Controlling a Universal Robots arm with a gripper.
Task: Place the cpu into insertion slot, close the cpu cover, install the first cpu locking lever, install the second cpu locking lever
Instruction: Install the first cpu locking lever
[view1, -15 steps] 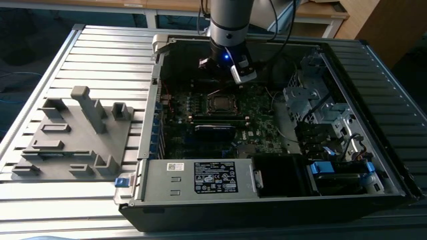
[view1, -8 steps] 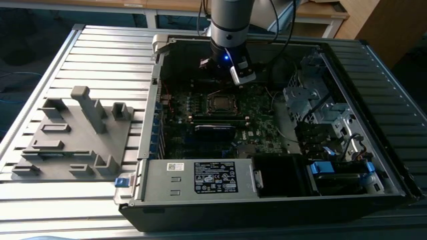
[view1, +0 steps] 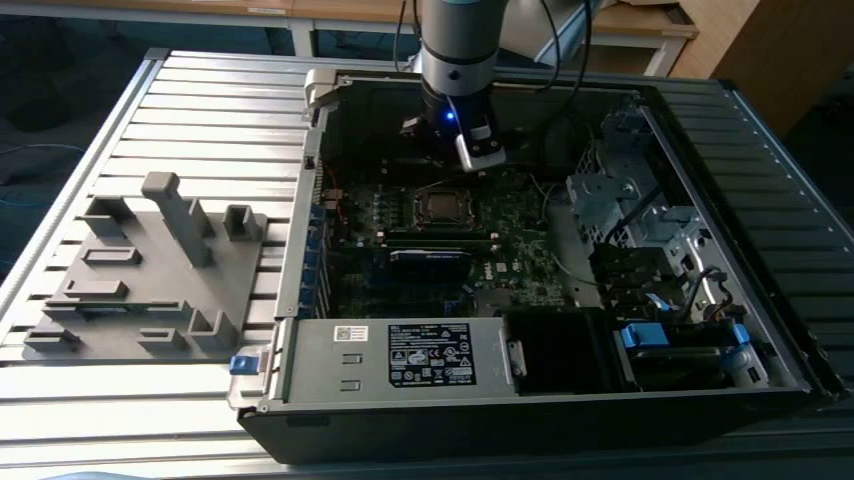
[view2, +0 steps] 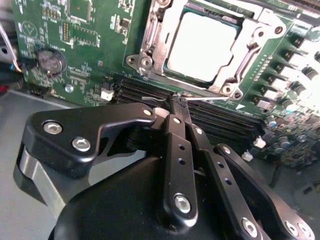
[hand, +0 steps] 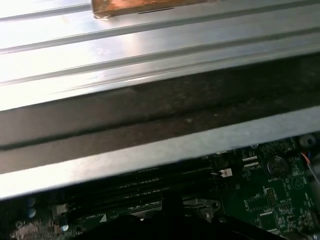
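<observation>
Hovering over the motherboard (view2: 60, 30), the gripper (view2: 177, 102) had its fingers pinched together on a thin wire lever (view2: 210, 98) beside the cpu cover (view2: 160, 30), which lay closed over the seated cpu (view2: 200, 45).

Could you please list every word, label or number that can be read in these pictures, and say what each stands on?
No text can be read.
Large white label on the power supply: print too small to read.
Small white label beside it: too small.
White markings on the motherboard: blurred.
The cpu: bright glare, nothing legible.
</observation>
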